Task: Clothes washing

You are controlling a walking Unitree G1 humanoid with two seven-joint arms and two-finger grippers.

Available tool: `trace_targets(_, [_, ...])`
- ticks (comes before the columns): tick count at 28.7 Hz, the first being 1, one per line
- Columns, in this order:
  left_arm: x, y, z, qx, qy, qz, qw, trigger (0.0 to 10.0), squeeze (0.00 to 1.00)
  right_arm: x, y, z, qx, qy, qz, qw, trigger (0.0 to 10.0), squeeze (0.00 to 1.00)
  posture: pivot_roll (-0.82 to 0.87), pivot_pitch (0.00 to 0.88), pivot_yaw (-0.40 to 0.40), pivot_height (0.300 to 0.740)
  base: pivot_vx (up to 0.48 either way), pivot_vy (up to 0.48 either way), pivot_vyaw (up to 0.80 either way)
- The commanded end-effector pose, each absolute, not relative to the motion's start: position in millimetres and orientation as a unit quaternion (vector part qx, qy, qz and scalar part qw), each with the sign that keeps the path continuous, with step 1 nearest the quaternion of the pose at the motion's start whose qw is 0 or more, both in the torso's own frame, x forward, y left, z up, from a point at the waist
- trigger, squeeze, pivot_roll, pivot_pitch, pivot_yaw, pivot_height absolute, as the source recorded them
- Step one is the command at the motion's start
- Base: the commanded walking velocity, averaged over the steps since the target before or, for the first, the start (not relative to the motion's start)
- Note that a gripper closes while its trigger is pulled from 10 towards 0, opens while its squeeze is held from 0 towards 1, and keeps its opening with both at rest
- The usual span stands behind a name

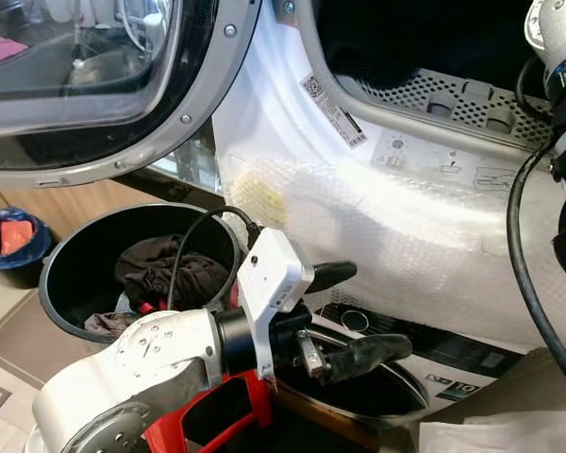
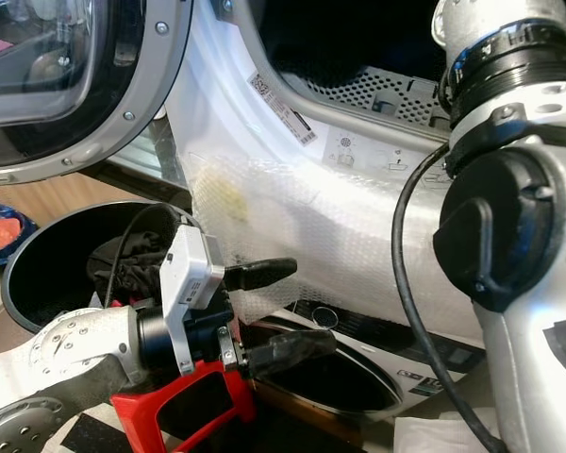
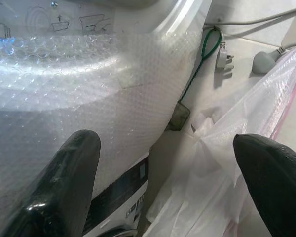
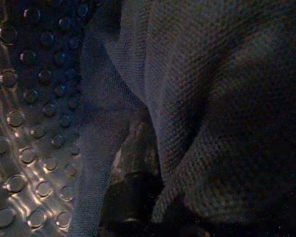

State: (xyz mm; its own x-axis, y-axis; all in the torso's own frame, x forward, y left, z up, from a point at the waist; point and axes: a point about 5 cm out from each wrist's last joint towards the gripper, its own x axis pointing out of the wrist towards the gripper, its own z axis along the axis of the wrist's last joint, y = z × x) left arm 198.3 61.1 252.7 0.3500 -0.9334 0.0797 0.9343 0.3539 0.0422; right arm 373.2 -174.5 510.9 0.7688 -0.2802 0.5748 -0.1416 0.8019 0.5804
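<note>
The tiled floor (image 1: pixel 5 316) carries a black laundry basket (image 1: pixel 71 283) holding dark clothes (image 1: pixel 165 269), with a small blue bin (image 1: pixel 14 247) just beside it.

Low to my left I see a small dark bin (image 1: pixel 14 247) lined with a blue bag, something orange-red lying in it, standing on the tiled floor (image 1: pixel 0 311) beside a wooden panel (image 1: pixel 66 203). On the far side, along the wall, a green cable (image 3: pixel 203 59) hangs beside a white plug (image 3: pixel 223 55), with a second grey plug (image 3: pixel 264 60) just beside it. A clear plastic bag (image 3: pixel 222 163) with a pink strip lies crumpled beneath them.
</note>
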Motion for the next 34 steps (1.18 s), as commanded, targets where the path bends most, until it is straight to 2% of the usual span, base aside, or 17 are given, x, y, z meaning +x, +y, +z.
trace_targets(1, [191,60,254,-0.008,-0.045,-0.567,0.822,10.0,0.0,359,-185,530,0.304,-0.378,-0.059,0.873,10.0,0.0,0.04,0.209,-0.132,0.74,0.0,0.0,0.0])
trace_targets(6, [184,61,252,-0.015,-0.04,-0.556,0.83,10.0,0.0,360,-188,529,0.314,-0.38,-0.058,0.868,10.0,0.0,0.04,0.25,-0.143,0.74,0.0,0.0,0.0])
trace_targets(14, [173,59,251,-0.036,-0.034,-0.537,0.842,10.0,0.0,351,-207,532,0.327,-0.407,-0.111,0.846,10.0,0.0,0.07,0.288,-0.176,0.74,0.0,0.0,0.0])
trace_targets(16, [172,59,251,-0.039,-0.032,-0.532,0.845,10.0,0.0,352,-204,532,0.318,-0.407,-0.109,0.849,10.0,0.0,0.08,0.29,-0.179,0.74,0.0,0.0,0.0])
trace_targets(20, [170,59,251,-0.044,-0.031,-0.523,0.851,10.0,0.0,360,-173,529,0.25,-0.392,-0.072,0.883,10.0,0.0,0.08,0.299,-0.191,0.74,0.0,0.0,0.0])
trace_targets(22, [169,59,251,-0.047,-0.03,-0.52,0.852,10.0,0.0,362,-167,528,0.236,-0.388,-0.068,0.888,10.0,0.0,0.08,0.301,-0.192,0.74,0.0,0.0,0.0])
trace_targets(23, [168,59,250,-0.05,-0.029,-0.517,0.854,10.0,0.0,371,-144,517,0.185,-0.355,-0.029,0.916,10.0,0.0,0.08,0.304,-0.194,0.74,0.0,0.0,0.0])
trace_targets(24, [168,59,250,-0.052,-0.027,-0.516,0.855,10.0,0.0,376,-134,510,0.156,-0.336,-0.007,0.929,10.0,0.0,0.08,0.305,-0.194,0.74,0.0,0.0,0.0])
trace_targets(26, [167,59,250,-0.054,-0.026,-0.514,0.855,10.0,0.0,383,-122,500,0.121,-0.309,0.016,0.943,10.0,0.0,0.07,0.307,-0.194,0.74,0.0,0.0,0.0])
trace_targets(29, [166,58,249,-0.06,-0.024,-0.512,0.857,10.0,0.0,393,-117,481,0.127,-0.256,0.046,0.957,10.0,0.0,0.06,0.309,-0.193,0.74,0.0,0.0,0.0])
trace_targets(30, [166,58,249,-0.062,-0.023,-0.511,0.857,10.0,0.0,395,-119,477,0.135,-0.244,0.051,0.959,10.0,0.1,0.06,0.308,-0.192,0.74,0.0,0.0,0.0])
trace_targets(32, [166,58,249,-0.063,-0.023,-0.51,0.857,10.0,0.0,396,-119,475,0.139,-0.238,0.054,0.96,10.0,0.1,0.06,0.308,-0.192,0.74,0.0,0.0,0.0])
trace_targets(33, [166,57,249,-0.066,-0.022,-0.508,0.858,10.0,0.0,398,-122,471,0.15,-0.218,0.068,0.962,10.0,1.0,0.06,0.308,-0.192,0.74,0.0,0.0,0.0])
trace_targets(34, [167,57,249,-0.067,-0.021,-0.508,0.859,10.0,0.0,399,-125,469,0.142,-0.213,0.071,0.964,10.0,1.0,0.06,0.308,-0.192,0.74,0.0,0.0,0.0])
